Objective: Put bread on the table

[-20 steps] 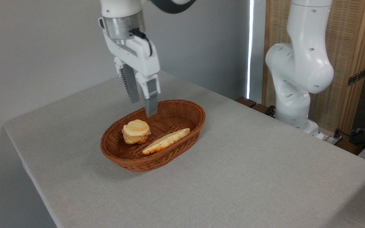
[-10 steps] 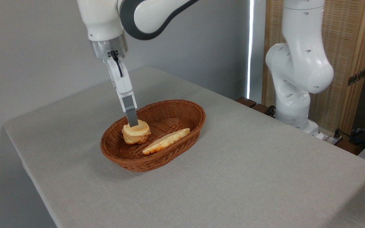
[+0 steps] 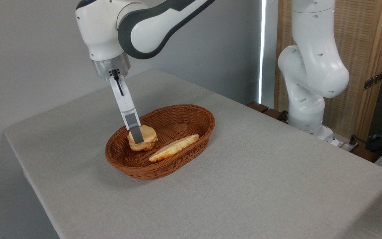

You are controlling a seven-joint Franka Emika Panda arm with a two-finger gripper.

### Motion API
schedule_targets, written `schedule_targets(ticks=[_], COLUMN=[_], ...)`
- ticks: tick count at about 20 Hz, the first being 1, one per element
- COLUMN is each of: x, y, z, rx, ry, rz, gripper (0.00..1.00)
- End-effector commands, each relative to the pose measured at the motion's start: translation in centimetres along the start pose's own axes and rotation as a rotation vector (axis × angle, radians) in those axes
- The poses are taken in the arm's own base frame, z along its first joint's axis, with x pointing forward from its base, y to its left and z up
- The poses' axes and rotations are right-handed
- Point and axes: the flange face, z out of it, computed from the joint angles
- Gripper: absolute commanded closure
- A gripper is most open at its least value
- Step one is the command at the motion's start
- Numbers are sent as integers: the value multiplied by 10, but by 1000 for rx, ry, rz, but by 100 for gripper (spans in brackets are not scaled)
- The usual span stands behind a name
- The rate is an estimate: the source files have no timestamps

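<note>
Camera view, fixed and looking down across the counter (image 3: pixel 244 186): the claw (image 3: pixel 137 136) is seen edge-on, so only one grey finger (image 3: pixel 134 131) shows, lying across the front of the bread (image 3: pixel 145 137). Whether its jaws stand apart or grip the bun cannot be told from this angle. The finger's tip reaches down to about the middle of the bun's side. The bread sits in the left end of the wicker basket (image 3: pixel 191 114), with the long flat loaf (image 3: pixel 174 147) just beside it toward the right, lying diagonally. From the finger a slim white hand rises, tilted slightly left, to a metal wrist flange with a black cable. Above that, the white and dark-grey arm (image 3: pixel 138 23) bends sharply and runs up and right out of the top edge. The arm's white base column (image 3: pixel 310 66) stands at the counter's far right edge, before a wooden screen (image 3: pixel 366 49).
</note>
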Motion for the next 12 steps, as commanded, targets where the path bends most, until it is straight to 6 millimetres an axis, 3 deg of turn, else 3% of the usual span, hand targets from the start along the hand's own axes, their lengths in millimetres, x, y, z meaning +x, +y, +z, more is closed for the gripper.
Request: schedule_targets(ticks=[1, 9, 10, 12], x=[4, 6, 6, 6], y=[-6, -10, -10, -10], z=[7, 18, 17, 16], rx=[7, 1, 2, 3], ry=[-7, -11, -10, -9], rz=[20, 17, 15, 17], gripper=[0, 3, 26, 53])
